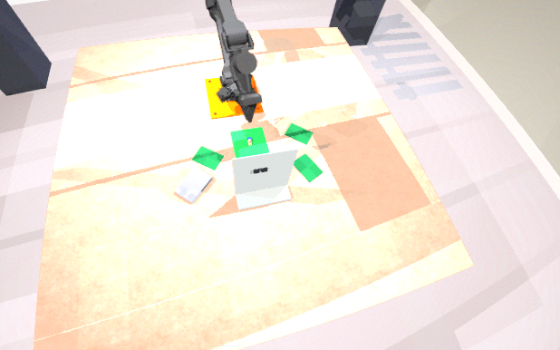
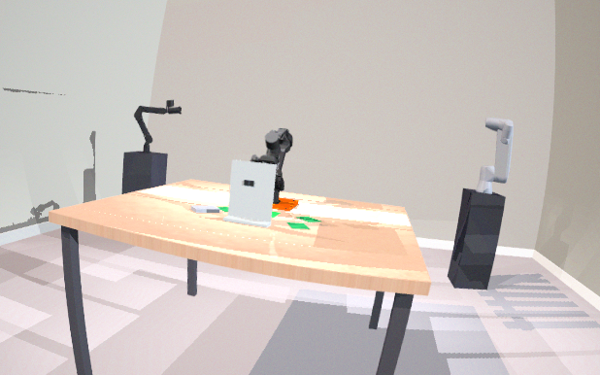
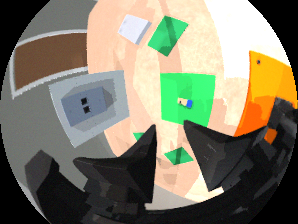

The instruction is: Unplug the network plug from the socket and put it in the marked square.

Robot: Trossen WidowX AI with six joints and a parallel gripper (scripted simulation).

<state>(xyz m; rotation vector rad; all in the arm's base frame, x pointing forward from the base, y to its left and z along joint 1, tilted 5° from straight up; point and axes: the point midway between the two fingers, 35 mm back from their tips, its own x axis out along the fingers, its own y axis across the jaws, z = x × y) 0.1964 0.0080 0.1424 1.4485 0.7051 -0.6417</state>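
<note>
Holds the claw (image 1: 250,121) (image 3: 169,125) spread above the bench (image 1: 150,254) (image 2: 200,235) (image 3: 205,45), pinching nothing. Shows the network plug (image 1: 249,140) (image 3: 185,103) below the claw, inside the green square (image 1: 239,140) (image 3: 170,90), near the upright panel (image 1: 247,183) (image 2: 250,201) (image 3: 117,82).

So the wooden tabletop (image 1: 141,254) (image 2: 239,243) has bright light patches all over, with dark legs (image 2: 75,301) under it. Pale floor (image 1: 504,150) (image 2: 200,335) below it, plain beige wall (image 2: 355,87) behind it, black pedestals (image 1: 12,54) (image 2: 477,238) off either side.

the wooden table (image 1: 141,254) (image 2: 239,248) carries an upright panel (image 1: 264,177) (image 2: 252,194) (image 3: 117,112) — green patches beside it; a green square (image 1: 241,145) (image 3: 172,112) under the plug (image 1: 249,141) (image 3: 185,103)
</note>
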